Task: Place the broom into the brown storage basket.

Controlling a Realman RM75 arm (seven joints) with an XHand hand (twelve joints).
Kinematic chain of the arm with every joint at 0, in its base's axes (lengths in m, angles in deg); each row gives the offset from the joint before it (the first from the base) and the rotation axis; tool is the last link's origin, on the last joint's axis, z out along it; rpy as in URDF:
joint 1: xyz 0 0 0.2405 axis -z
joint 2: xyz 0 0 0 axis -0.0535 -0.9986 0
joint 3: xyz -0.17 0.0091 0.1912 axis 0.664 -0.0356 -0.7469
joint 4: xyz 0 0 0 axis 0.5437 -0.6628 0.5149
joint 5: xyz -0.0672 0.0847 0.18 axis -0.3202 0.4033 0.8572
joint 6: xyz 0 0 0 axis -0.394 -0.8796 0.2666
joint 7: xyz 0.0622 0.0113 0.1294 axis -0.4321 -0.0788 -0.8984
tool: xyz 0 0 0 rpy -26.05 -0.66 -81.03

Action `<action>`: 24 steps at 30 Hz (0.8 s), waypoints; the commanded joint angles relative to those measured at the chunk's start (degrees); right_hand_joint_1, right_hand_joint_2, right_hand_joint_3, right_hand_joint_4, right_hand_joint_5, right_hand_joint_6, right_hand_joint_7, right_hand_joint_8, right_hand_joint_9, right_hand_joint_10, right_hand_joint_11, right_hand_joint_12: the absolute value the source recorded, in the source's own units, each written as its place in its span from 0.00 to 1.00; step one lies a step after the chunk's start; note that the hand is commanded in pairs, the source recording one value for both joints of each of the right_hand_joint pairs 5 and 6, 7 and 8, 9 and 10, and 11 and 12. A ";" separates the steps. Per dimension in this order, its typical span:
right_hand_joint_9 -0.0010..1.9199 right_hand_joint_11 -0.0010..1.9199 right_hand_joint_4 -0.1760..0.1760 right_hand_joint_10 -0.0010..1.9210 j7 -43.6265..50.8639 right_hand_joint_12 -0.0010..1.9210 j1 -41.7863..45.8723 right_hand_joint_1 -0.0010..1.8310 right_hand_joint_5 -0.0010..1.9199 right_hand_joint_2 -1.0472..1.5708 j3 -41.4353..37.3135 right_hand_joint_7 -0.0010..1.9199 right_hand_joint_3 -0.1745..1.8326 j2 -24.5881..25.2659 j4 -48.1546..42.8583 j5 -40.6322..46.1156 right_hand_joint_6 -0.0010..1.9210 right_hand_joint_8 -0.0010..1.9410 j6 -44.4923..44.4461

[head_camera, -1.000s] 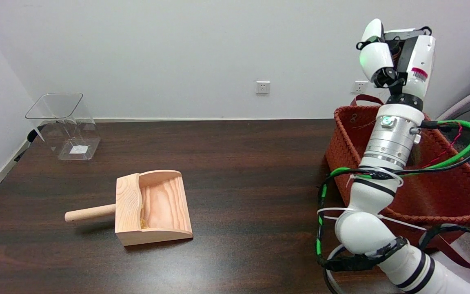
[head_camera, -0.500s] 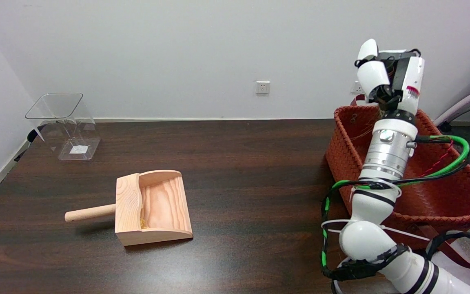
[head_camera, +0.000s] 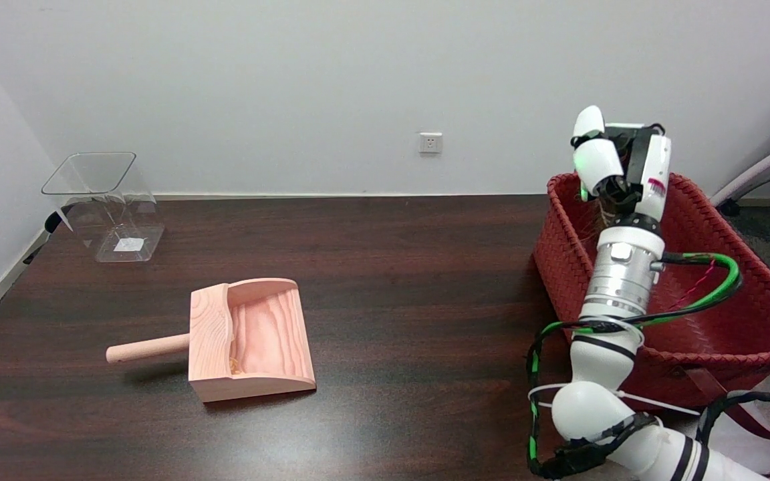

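Head view: right hand [head_camera: 615, 167] over brown basket [head_camera: 726, 334]; grip unclear, perhaps bristles beneath, broom mostly hidden.

— Where is the right hand [head_camera: 615, 170] in all this?
— Raised over the far left part of the woven storage basket [head_camera: 752, 314], which sits at the table's [head_camera: 412, 280] right end.
— And the wooden dustpan [head_camera: 249, 339]?
— Far to the hand's left and nearer the camera, lying on the table, its handle pointing away from the hand.
— Anything beyond that?
— A clear plastic container [head_camera: 105, 206], farther left again, at the far corner by the wall. A wall socket [head_camera: 430, 142] lies behind, left of the hand.
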 commanded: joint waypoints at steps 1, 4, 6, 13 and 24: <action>1.00 1.00 0.50 1.00 -10.19 1.00 0.75 0.50 1.00 1.00 3.09 1.00 0.35 -0.19 8.39 1.09 1.00 0.99 -3.64; 1.00 1.00 0.50 1.00 -11.30 1.00 0.83 0.50 1.00 1.00 3.09 1.00 0.35 -0.22 9.38 1.09 1.00 0.99 -3.86; 1.00 1.00 0.50 1.00 -11.78 1.00 0.83 0.50 1.00 1.00 3.09 1.00 0.35 -0.27 9.88 1.09 1.00 0.99 -3.94; 1.00 1.00 0.50 1.00 -14.06 1.00 0.82 0.49 1.00 1.00 3.25 1.00 0.36 -0.27 11.53 1.17 1.00 0.99 -4.02; 1.00 1.00 0.50 1.00 -15.47 1.00 0.82 0.48 1.00 1.00 3.65 1.00 0.37 -0.19 11.79 1.65 1.00 0.99 -2.90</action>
